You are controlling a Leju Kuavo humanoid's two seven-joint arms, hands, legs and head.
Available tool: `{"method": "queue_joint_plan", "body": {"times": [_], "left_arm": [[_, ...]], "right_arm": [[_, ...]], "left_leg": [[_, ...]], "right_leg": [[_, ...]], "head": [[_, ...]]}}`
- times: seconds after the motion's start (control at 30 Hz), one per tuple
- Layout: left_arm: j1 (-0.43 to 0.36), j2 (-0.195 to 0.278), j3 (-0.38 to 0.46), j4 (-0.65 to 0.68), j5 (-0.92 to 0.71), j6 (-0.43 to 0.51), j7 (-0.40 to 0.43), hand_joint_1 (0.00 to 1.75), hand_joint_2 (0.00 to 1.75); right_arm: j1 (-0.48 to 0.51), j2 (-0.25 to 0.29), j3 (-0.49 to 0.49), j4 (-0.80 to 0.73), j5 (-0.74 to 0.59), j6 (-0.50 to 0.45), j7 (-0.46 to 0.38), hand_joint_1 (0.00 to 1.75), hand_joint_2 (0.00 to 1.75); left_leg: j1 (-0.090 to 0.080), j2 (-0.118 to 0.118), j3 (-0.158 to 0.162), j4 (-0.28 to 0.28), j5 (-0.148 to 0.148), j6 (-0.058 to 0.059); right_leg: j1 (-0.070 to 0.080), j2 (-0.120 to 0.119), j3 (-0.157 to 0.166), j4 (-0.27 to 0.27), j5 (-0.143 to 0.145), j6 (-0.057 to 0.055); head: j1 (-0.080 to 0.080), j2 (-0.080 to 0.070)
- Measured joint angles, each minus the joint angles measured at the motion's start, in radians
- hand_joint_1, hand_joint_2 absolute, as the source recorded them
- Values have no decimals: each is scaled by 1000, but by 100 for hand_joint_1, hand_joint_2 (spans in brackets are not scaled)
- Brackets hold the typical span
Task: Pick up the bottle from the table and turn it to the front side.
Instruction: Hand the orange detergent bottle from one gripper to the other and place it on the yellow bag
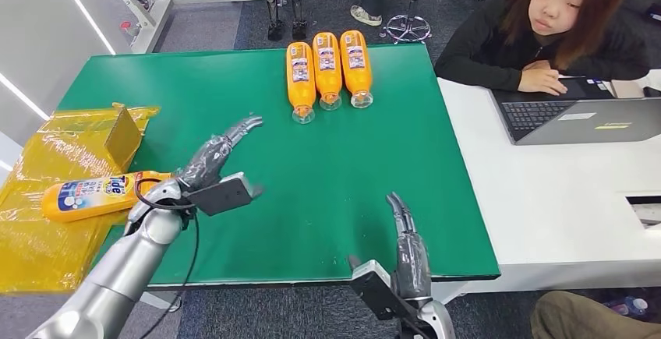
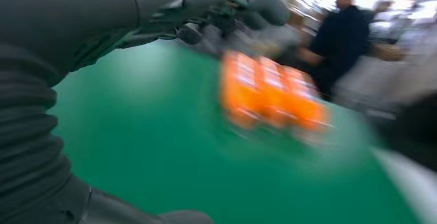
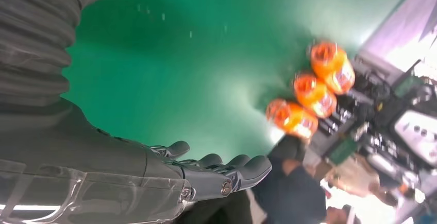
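A: Left hand (image 1: 214, 164) — open, fingers spread, nothing held, hovering over the green bench (image 1: 234, 82) near its left edge. Right hand (image 1: 407, 257) — also open and empty, low at the near edge.

B: Target?

A: Probably the Tide bottle (image 1: 97, 193), lying flat on yellow plastic wrap (image 1: 47, 230) just left of the left hand. Already turned and let go.

B: Step?

A: Looks like the withdrawal. Next: draw the left hand back, empty, and leave the bottle lying.

B: Surroundings?

A: Three orange bottles (image 1: 327, 70) lined up at the far edge. White desk to the right with a laptop (image 1: 581, 119) and a seated person (image 1: 557, 27).
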Motion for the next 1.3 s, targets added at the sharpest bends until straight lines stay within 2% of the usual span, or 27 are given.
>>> {"method": "queue_joint_plan", "body": {"times": [0.1, 0.3, 0.43, 0.77, 0.93, 1.1, 1.2, 1.3], "left_arm": [[54, -27, -1, -98, 161, -104, -36, 0, 175], [118, -57, -3, -213, 309, -222, -44, 0, 175], [159, -77, -5, -266, 400, -295, -52, 0, 175], [233, -105, -5, -319, 507, -337, -72, 0, 175], [270, -121, -4, -336, 568, -368, -67, 0, 175], [303, -136, -4, -356, 588, -379, -70, 0, 175], [319, -147, -4, -372, 586, -391, -81, 0, 175], [329, -158, -4, -396, 573, -392, -85, 0, 175]], "right_arm": [[24, -11, -35, -49, 18, -14, 12, 0, 175], [78, -31, -100, -138, 47, -32, 22, 0, 175], [125, -33, -172, -208, 83, -38, -9, 0, 175], [212, -33, -331, -404, 162, -39, -21, 0, 175], [268, -49, -396, -514, 166, -39, -54, 0, 175], [321, -93, -432, -619, 88, -35, -71, 0, 175], [329, -143, -414, -651, -10, -8, -54, 0, 175], [317, -170, -381, -655, -55, 12, -52, 0, 175]], "left_leg": [[0, 0, 0, 0, -1, 0], [0, 0, 0, 0, -1, 1], [0, 0, 0, 0, -1, 1], [0, 0, 0, 0, -1, 1], [0, -1, 0, 0, -1, 1], [0, 0, 0, 0, -2, 2], [0, 0, -1, 0, -2, 2], [0, -1, 0, 0, -2, 2]], "right_leg": [[0, 0, 0, 0, 0, 0], [0, -1, 0, 0, 0, 0], [0, -1, 0, 0, 0, 0], [0, -1, 0, 0, 0, 0], [0, -1, 0, 0, 0, 0], [0, -1, 0, 0, -1, 0], [0, -1, 0, 0, -1, 1], [0, -2, 1, 0, -1, 1]], "head": [[0, 0], [0, 0], [0, 0], [0, 0], [0, 0], [0, 0], [0, 0], [0, 0]]}}
